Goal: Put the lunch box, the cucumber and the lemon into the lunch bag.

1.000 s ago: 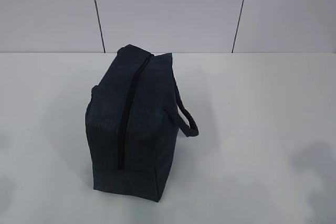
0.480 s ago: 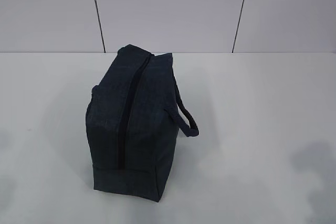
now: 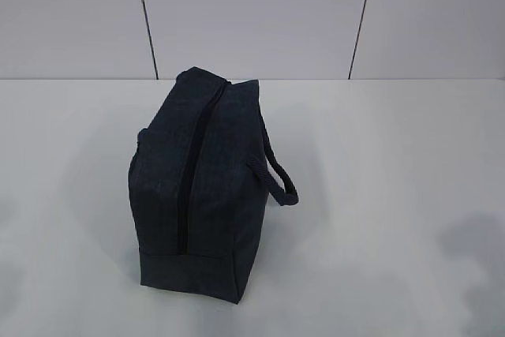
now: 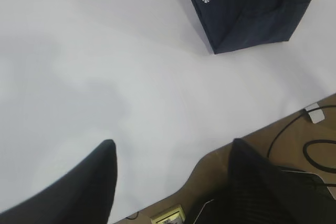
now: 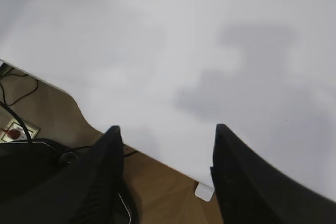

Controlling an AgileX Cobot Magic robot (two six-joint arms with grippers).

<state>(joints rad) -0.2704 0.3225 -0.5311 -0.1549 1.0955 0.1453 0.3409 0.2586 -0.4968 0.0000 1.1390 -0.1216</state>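
table (image 3: 410,195) bare around us | lunch bag (image 3: 197,187) at its middle, zipper looks closed; we see no box, cucumber or lemon, so packing may stall | left gripper (image 4: 168,182), right gripper (image 5: 165,171): jaws apart, empty, over the near edge

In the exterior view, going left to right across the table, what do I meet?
Bare white table → dark lunch bag, zipper running along its top → strap handle sticking out on the bag's right side → bare table again. No lunch box, cucumber, lemon or gripper shows in this view.
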